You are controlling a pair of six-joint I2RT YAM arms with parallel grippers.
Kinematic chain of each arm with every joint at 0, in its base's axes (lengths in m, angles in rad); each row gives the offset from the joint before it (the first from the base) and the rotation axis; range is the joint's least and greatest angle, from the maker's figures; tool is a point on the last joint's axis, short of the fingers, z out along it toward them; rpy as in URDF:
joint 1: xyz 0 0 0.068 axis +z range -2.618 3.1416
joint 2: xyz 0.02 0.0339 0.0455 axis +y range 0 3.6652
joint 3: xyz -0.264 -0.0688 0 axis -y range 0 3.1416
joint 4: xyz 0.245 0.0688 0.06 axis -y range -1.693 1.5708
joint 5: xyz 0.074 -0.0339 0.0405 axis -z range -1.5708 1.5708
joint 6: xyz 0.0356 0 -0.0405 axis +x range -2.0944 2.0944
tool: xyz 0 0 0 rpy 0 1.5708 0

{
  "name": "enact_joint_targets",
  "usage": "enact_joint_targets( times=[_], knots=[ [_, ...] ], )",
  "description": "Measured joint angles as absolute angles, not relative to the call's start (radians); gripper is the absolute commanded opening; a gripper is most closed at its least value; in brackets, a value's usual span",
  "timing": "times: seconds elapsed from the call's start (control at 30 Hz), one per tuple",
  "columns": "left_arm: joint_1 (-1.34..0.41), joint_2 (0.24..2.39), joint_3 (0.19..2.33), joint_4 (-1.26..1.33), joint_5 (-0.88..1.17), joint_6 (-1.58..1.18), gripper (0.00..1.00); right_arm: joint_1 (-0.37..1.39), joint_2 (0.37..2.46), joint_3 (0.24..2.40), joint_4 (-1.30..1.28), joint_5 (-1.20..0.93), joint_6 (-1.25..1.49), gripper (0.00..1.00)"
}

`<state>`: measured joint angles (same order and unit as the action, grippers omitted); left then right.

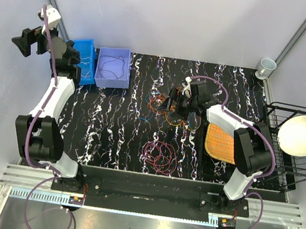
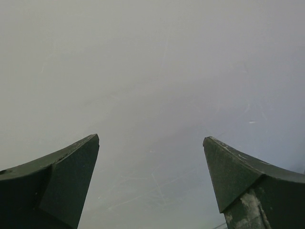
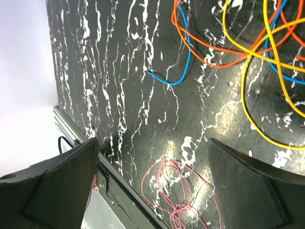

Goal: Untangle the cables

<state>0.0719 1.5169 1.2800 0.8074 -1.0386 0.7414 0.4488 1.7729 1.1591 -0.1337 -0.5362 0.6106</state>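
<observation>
My right pincer (image 3: 152,140) gapes wide and empty over the tangle of orange, yellow and blue cables (image 1: 157,106) mid-tabletop (image 1: 111,126). A pink cable (image 1: 160,154) lies apart, nearer the bases. My left pincer (image 2: 150,140), equally wide, faces the wall (image 2: 152,57).

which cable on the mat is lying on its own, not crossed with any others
The magenta-pink cable, coiled alone toward the near edge of the mat. The others form the orange-yellow-blue tangle farther back, overlapping one another.
</observation>
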Motion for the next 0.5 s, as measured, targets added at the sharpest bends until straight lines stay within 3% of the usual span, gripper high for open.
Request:
enact_joint_targets(
  times=[0.2, 0.5],
  knots=[
    [0.119, 1.629, 1.281, 0.846, -1.041, 0.77, 0.99, 0.449, 1.773, 1.195, -0.179, -0.533, 0.599, 1.0],
    [0.319, 1.758, 1.399, 0.513, -1.048, 0.483, 0.99, 0.449, 1.863, 1.23, -0.183, -0.535, 0.599, 1.0]
  ],
)
